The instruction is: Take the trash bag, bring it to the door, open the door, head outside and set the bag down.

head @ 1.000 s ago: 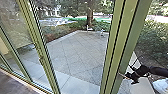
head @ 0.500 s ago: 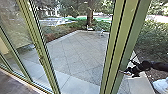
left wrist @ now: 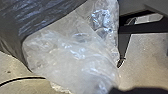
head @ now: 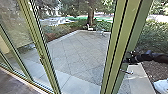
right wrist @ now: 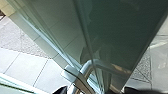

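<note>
Silver door handle (head: 127, 72) juts near the right gripper (head: 125, 60)

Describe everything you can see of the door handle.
The handle is a smooth, shiny, silvery bar, metal by its look, with a rounded bend, set beside dark, reflecting glass. In the head view it juts sideways from the green frame, just below the right gripper, with a gap between them in that picture. Whether it is pressed down, I cannot tell.
</note>
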